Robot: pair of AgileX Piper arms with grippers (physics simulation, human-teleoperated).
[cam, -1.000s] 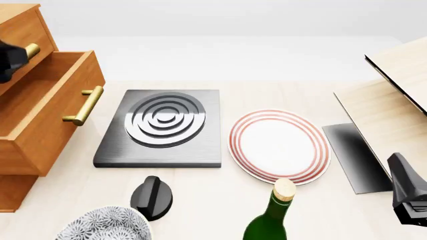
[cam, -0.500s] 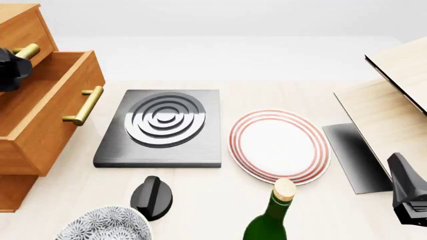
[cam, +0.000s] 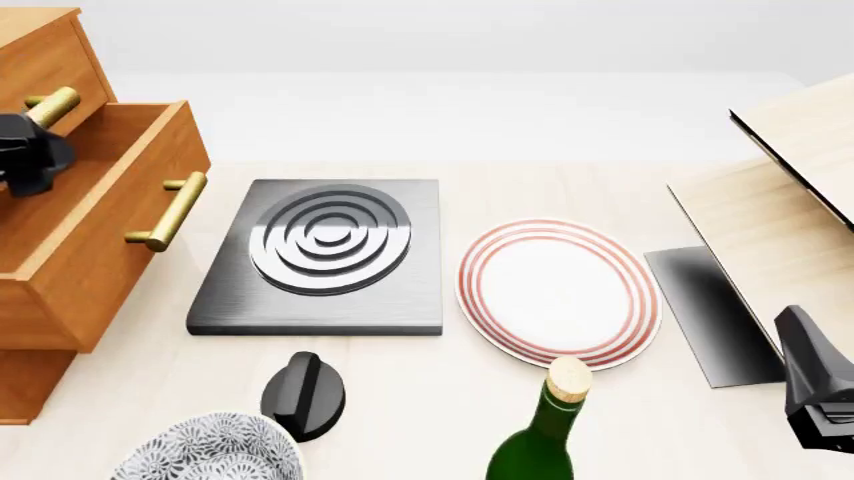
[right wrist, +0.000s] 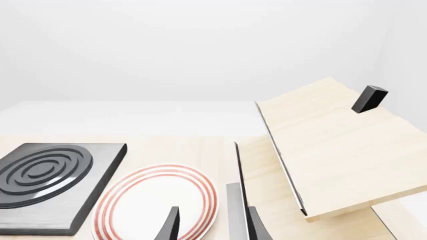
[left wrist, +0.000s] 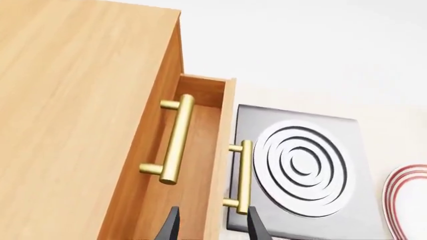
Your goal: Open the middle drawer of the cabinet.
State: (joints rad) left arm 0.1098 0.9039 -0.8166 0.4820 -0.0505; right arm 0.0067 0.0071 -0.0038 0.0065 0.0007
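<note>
Your cabinet stands at the far left of the bench, and the middle drawer juts well out from its front toward the hob, its brass handle on the face that looks toward the middle of the bench. Your left gripper sits at the left edge of the front view, above the open drawer's inside and just below the upper drawer's brass handle, touching neither that you can make out. In the left wrist view its two dark fingertips stand apart with nothing between them, released, and the middle drawer's handle lies just ahead of one tip while the upper handle lies further along. Your right gripper rests low at the right edge, well apart from the cabinet; its fingertips are spread and empty, to the right of the red-rimmed plate. Between the two arms lie the black hob plate, a black knob, a patterned bowl and a green bottle.
</note>
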